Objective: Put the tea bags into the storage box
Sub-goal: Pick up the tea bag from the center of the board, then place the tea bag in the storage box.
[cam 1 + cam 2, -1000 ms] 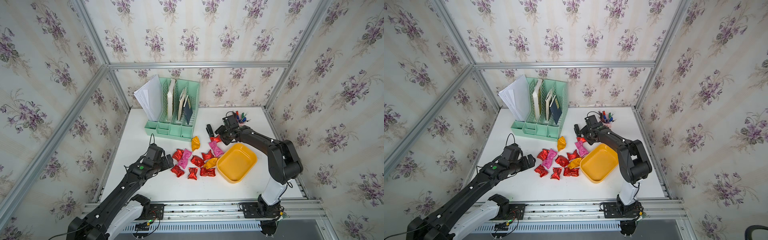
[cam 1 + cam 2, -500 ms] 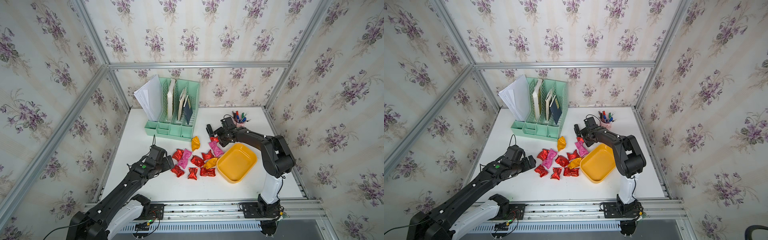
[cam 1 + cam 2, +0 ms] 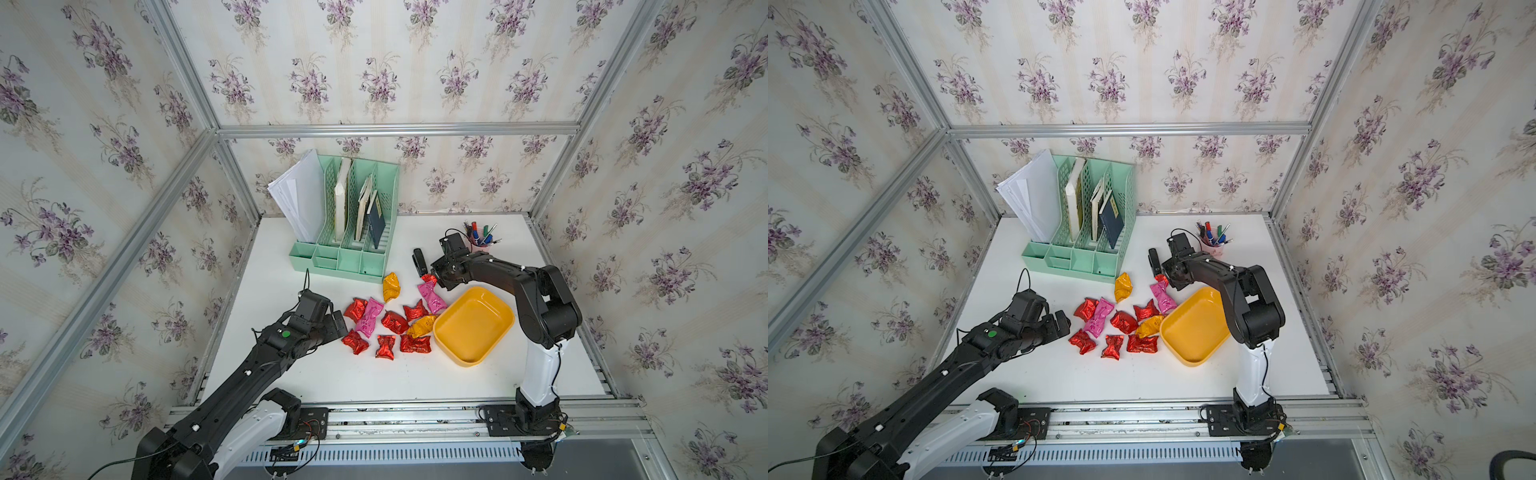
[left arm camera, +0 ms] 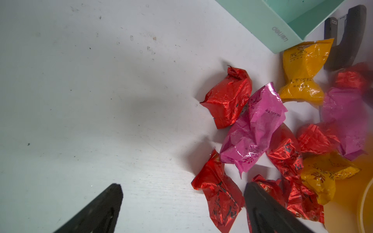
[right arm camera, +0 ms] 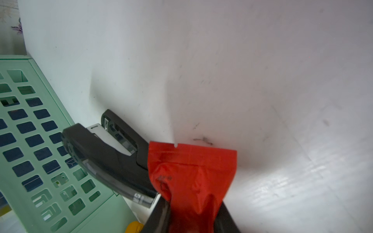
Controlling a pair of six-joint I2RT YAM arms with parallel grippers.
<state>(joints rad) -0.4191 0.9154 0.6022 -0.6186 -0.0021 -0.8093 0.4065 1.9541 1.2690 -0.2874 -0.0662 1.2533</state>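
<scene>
Several foil tea bags, red, pink and orange, lie in a loose heap mid-table, left of the yellow storage box, which holds nothing. At the heap's far end my right gripper is shut on a red tea bag, whose flat sealed end sticks out past the fingertips. Low at the heap's left edge my left gripper stands open. A red tea bag lies between its fingers, close to one of them.
A black stapler lies right beside the held tea bag. The mint-green file organizer stands at the back, with a pink pen cup to its right. Wallpapered walls and aluminium posts enclose the table.
My right gripper has closed on the red tea bag by the stapler. The left arm has edged toward the heap, its gripper still open.
</scene>
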